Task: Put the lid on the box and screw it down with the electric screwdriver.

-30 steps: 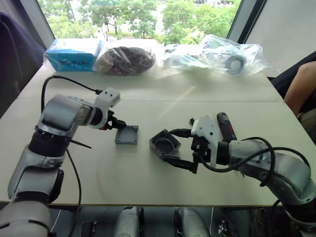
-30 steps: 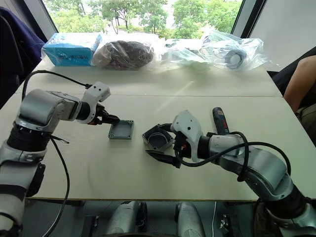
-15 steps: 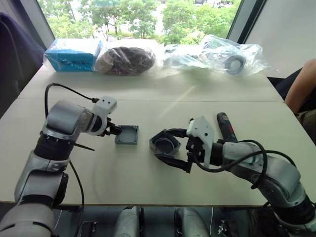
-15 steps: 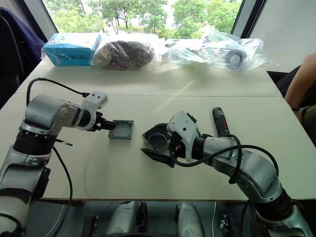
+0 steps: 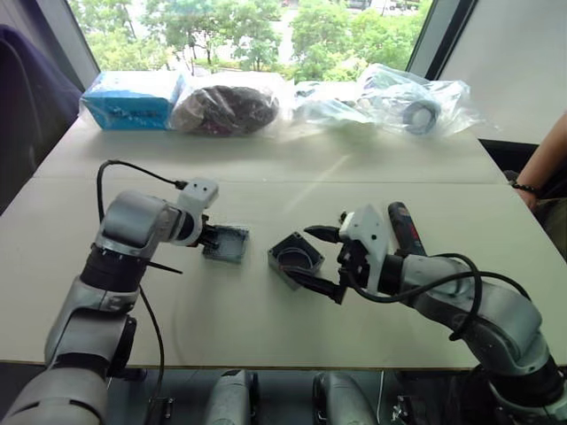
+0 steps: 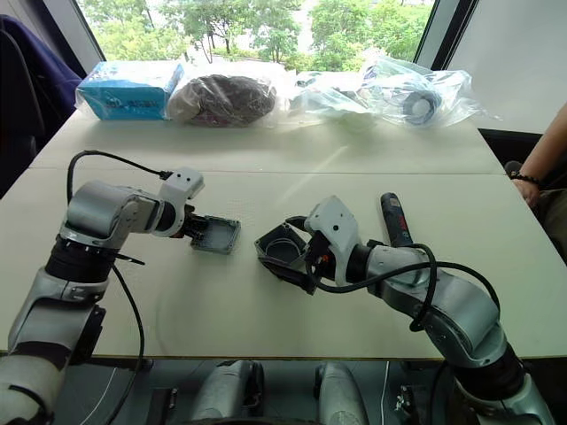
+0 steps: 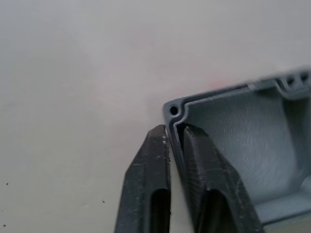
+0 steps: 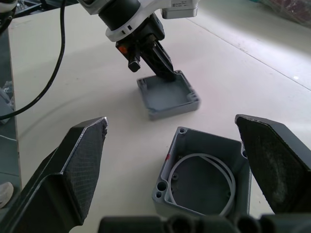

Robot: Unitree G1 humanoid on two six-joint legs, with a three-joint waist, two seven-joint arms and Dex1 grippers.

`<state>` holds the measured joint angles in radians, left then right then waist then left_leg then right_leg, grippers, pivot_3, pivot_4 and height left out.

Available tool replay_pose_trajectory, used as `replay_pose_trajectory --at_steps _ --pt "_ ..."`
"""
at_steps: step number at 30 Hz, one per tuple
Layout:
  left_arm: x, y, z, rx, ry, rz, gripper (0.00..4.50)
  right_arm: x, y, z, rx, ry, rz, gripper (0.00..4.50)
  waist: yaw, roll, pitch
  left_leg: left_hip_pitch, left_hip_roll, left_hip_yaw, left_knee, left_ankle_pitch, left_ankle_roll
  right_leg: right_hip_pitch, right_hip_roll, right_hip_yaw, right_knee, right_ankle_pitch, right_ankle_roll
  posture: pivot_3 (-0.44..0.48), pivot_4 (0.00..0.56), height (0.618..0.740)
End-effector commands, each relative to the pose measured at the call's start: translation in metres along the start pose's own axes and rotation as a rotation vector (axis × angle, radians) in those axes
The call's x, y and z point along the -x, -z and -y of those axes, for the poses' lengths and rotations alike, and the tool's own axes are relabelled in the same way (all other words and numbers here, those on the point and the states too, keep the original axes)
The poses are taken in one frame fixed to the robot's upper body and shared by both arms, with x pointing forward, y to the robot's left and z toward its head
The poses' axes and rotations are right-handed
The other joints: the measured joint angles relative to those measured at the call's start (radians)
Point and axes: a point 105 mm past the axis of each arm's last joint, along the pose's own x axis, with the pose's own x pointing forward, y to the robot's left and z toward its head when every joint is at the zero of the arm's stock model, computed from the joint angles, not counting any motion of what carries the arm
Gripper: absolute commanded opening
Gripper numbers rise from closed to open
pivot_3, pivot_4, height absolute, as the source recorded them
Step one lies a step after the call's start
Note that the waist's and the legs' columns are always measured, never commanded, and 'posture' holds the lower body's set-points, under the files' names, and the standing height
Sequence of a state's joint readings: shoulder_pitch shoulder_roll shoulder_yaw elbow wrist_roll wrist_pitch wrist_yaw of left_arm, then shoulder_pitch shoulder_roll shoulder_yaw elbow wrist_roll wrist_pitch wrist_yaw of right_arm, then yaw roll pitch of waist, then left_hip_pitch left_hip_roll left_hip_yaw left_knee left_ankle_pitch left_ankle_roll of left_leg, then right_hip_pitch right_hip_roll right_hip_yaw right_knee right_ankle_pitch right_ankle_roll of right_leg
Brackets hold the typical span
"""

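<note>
While the lid lies on the table with its hollow side up, the left gripper pinches one side wall near a corner post: one black finger is outside the wall and the other inside the cavity, both closed against it. In the head views the lid sits left of centre on the tabletop, and its far edge looks slightly raised, though this cannot be confirmed.

Just to the right of the lid, apart from it, stands the box, open side up, with the white loop lying inside it and a small red mark on its rim. The right gripper has its two fingers spread wide on either side of the box without touching it; it grasps nothing.

Behind the right forearm, the electric screwdriver lies flat on the table, untouched, its black body pointing away from the robot.

Along the far edge of the table are a blue packet, a dark bundle in clear plastic and further clear bags. A person's arm shows at the right edge.
</note>
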<state>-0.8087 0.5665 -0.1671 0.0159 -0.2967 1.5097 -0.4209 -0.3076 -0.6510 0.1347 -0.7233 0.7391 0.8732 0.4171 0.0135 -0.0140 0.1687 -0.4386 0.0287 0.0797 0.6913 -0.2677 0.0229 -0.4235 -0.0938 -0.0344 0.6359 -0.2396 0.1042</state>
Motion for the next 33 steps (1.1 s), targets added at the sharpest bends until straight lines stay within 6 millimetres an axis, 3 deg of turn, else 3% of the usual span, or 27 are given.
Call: replay_pose_trajectory --at_steps 1,4,7,12,16,19,24,33 --pt "-0.007 0.015 -0.001 0.026 -0.015 -0.05 0.04 0.005 -0.009 0.0 0.037 0.014 0.027 4.5 0.0 0.0 0.0 0.001 0.0 0.0 0.0 0.0 0.0 0.001 0.0 0.0 0.0 0.0 0.0 0.0 0.15 0.74" --pt "-0.005 0.014 -0.005 0.035 -0.03 -0.031 0.04 0.007 -0.007 0.002 0.033 0.019 0.019 4.5 -0.001 0.0 -0.001 0.002 0.0 0.0 0.0 0.0 0.0 0.002 0.0 0.0 0.0 0.0 0.0 0.0 0.15 0.74" --pt "0.0 0.0 -0.006 0.046 -0.025 0.053 0.04 0.007 -0.008 0.008 0.007 0.034 0.036 4.5 -0.001 0.0 -0.001 0.002 0.0 0.0 0.0 0.0 0.0 0.002 0.0 0.0 0.0 0.0 0.0 0.0 0.15 0.74" --pt "0.031 -0.069 -0.009 0.001 0.032 0.445 0.04 0.005 -0.031 0.045 -0.149 0.18 0.189 4.5 0.0 -0.001 0.0 0.001 0.001 0.0 0.0 0.0 -0.001 0.001 0.0 0.0 0.0 0.0 -0.001 0.0 0.15 0.74" --pt "0.047 -0.098 0.001 -0.081 0.08 0.606 0.04 -0.004 -0.04 0.078 -0.272 0.281 0.267 4.5 -0.001 -0.001 0.0 -0.001 0.0 0.001 -0.001 0.0 -0.001 -0.001 0.0 0.0 0.0 0.0 -0.001 0.0 0.15 0.74" --pt "0.058 -0.116 0.018 -0.106 0.145 0.714 0.04 -0.017 -0.05 0.083 -0.365 0.24 0.31 4.5 -0.001 -0.001 0.0 -0.001 0.0 0.001 -0.002 0.002 -0.004 -0.001 0.0 0.0 -0.001 0.0 -0.001 0.0 0.15 0.74" --pt "0.066 -0.128 0.042 -0.11 0.225 0.805 0.04 -0.029 -0.065 0.081 -0.468 0.166 0.361 4.5 -0.004 -0.001 0.0 -0.002 0.0 0.001 -0.002 0.002 -0.004 -0.003 0.0 0.0 -0.001 0.0 0.0 0.0 0.15 0.74" --pt "0.075 -0.132 0.055 -0.108 0.293 0.853 0.04 -0.034 -0.049 0.077 -0.53 0.167 0.31 4.5 -0.006 -0.001 0.0 -0.002 0.0 0.001 -0.004 0.001 -0.002 -0.003 0.0 0.0 -0.001 0.0 0.0 0.0 0.15 0.74"
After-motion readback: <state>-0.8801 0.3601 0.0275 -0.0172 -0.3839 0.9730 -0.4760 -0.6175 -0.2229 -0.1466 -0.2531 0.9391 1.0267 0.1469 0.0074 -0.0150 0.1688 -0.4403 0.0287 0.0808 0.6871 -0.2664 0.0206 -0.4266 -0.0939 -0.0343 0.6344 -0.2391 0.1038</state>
